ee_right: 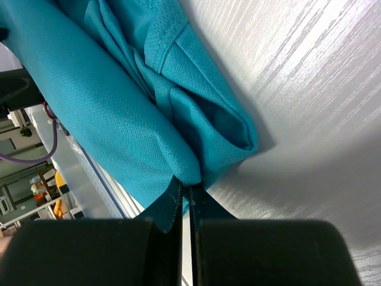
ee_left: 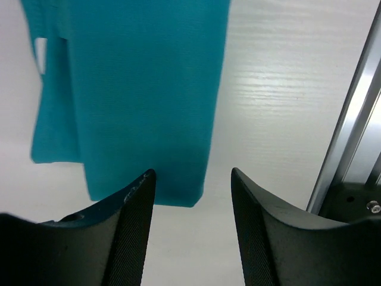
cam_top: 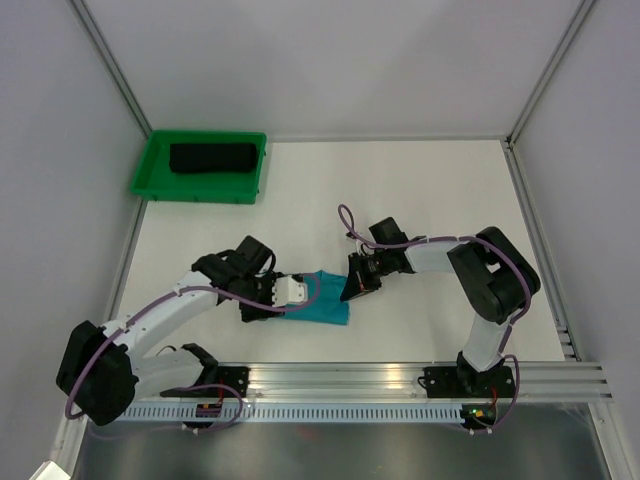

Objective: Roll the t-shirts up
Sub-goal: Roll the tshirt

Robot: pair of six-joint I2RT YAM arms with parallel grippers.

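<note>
Teal t-shirt (cam_top: 328, 308) lies folded on the table (cam_top: 430, 190) near its front edge, light, limp mesh likely to slump, right tool (ee_right: 186, 192) clamped tight on its folded corner, left tool (ee_left: 191, 179) gaping empty just off the near end, so grab bunched layers, not one.

- The table (cam_top: 430, 190) has a white top with a faint wood grain. Pale panels (cam_top: 330, 60) close it in on the left, far and right sides.
- A green tray (cam_top: 195, 192) sits flat in the far-left corner.
- A teal t-shirt (cam_top: 328, 305) lies around the middle, towards the near edge, folded into a narrow, partly bunched strip.
- A metal rail (cam_top: 400, 378) runs left to right along the near edge.
</note>
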